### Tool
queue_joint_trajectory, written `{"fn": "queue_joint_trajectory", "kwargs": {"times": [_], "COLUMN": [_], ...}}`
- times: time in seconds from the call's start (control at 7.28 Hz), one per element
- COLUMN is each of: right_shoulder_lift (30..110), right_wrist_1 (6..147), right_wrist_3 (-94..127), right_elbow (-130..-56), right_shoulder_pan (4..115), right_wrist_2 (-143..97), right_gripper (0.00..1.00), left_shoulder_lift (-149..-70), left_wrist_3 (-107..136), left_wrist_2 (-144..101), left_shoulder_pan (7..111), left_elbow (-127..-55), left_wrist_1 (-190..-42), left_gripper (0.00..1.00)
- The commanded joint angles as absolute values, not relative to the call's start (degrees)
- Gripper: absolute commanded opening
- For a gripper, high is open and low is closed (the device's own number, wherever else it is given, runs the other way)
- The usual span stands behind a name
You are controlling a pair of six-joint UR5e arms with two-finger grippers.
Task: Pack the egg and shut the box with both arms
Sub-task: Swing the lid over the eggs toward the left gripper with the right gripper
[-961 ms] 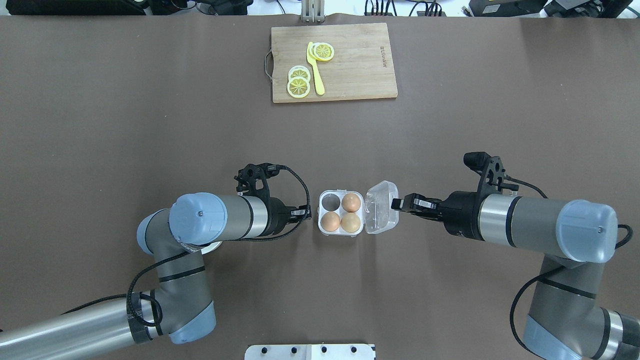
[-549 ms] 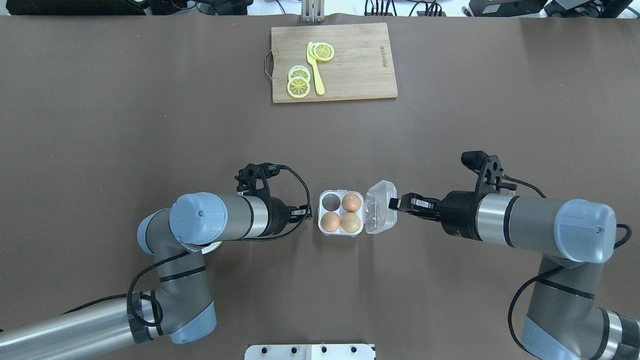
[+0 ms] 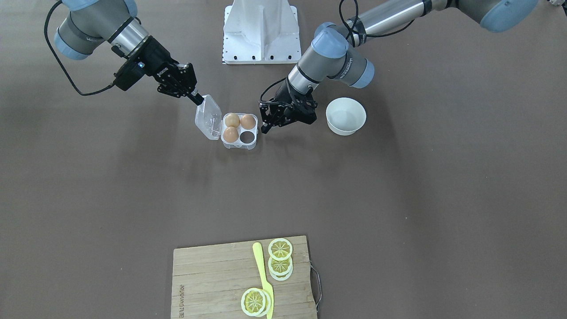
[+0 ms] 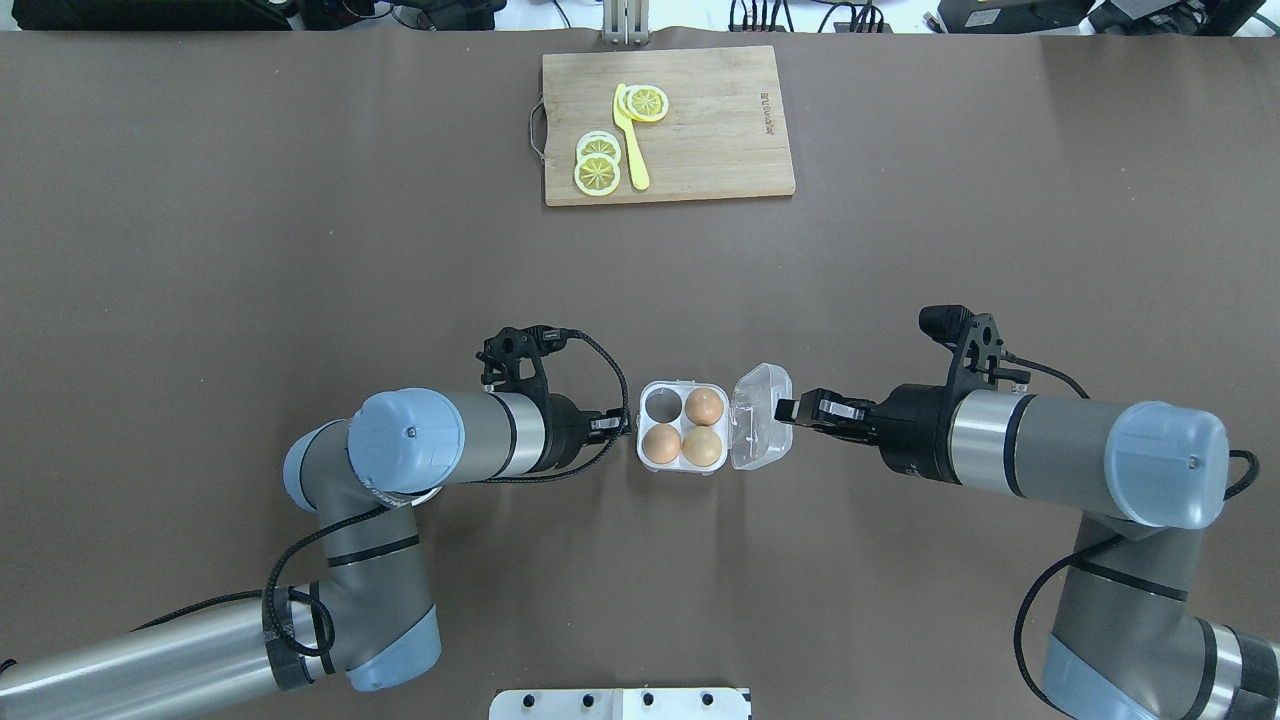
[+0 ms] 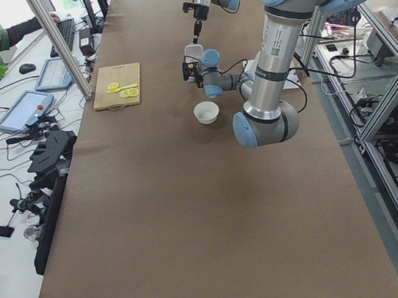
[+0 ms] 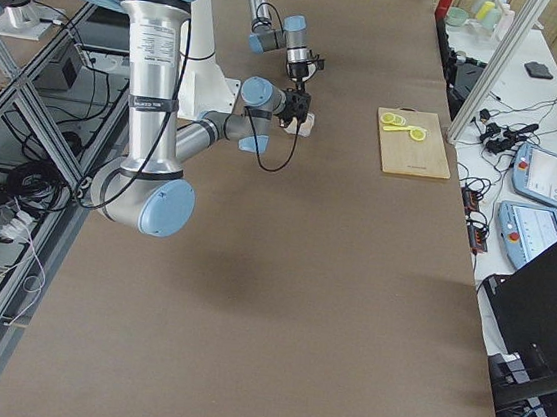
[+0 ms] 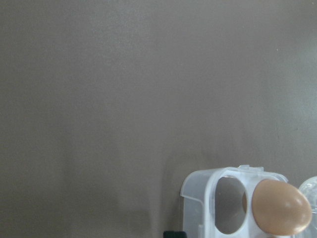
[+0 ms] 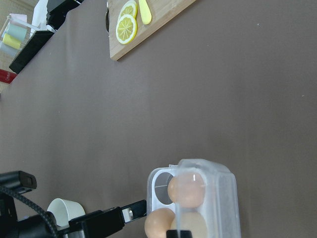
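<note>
The clear box (image 4: 683, 466) sits mid-table between both arms. Three light-brown eggs (image 4: 705, 405) (image 4: 661, 443) (image 4: 703, 446) fill three cups; the far-left cup (image 4: 659, 404) is empty. The hinged lid (image 4: 762, 415) stands partly raised on the box's right side. My right gripper (image 4: 790, 408) is shut, its tip against the lid's outer edge; it also shows in the front-facing view (image 3: 198, 98). My left gripper (image 4: 618, 425) is just left of the box and holds nothing. In the front-facing view it (image 3: 263, 118) looks open.
An empty white bowl (image 3: 345, 128) stands beside my left arm. A wooden cutting board (image 4: 700, 150) with lemon slices (image 4: 597, 172) and a yellow knife (image 4: 630, 150) lies at the far edge. The white stand (image 3: 261, 31) is at the near edge.
My right gripper has moved slightly left and tipped the lid more upright. My left arm has shifted a little toward the box.
</note>
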State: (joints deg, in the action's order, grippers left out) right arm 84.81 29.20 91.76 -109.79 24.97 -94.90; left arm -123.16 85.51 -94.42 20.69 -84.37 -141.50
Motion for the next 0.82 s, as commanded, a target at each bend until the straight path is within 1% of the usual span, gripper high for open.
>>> {"fn": "queue_joint_trajectory", "kwargs": {"times": [0.0, 0.14, 0.27, 0.69], "right_shoulder_lift": [84.20, 83.16, 82.01, 81.13], "right_wrist_1": [29.62, 30.75, 32.24, 32.78], "right_wrist_3": [91.84, 91.85, 92.02, 92.02], "right_elbow": [-109.78, -109.78, -109.86, -109.69], "right_shoulder_pan": [24.87, 24.79, 24.61, 24.35], "right_wrist_2": [-94.83, -94.75, -94.66, -94.66], "right_gripper": [0.00, 0.00, 0.03, 0.20], "left_shoulder_lift": [-123.22, -123.66, -123.84, -123.84], "left_wrist_3": [85.52, 85.52, 85.60, 85.61], "left_wrist_2": [-94.04, -94.04, -94.04, -94.04], "left_shoulder_pan": [20.57, 20.57, 20.57, 20.48], "left_elbow": [-84.29, -83.94, -83.67, -83.67], "left_wrist_1": [-141.50, -141.50, -141.50, -141.50], "left_gripper": [0.00, 0.00, 0.00, 0.00]}}
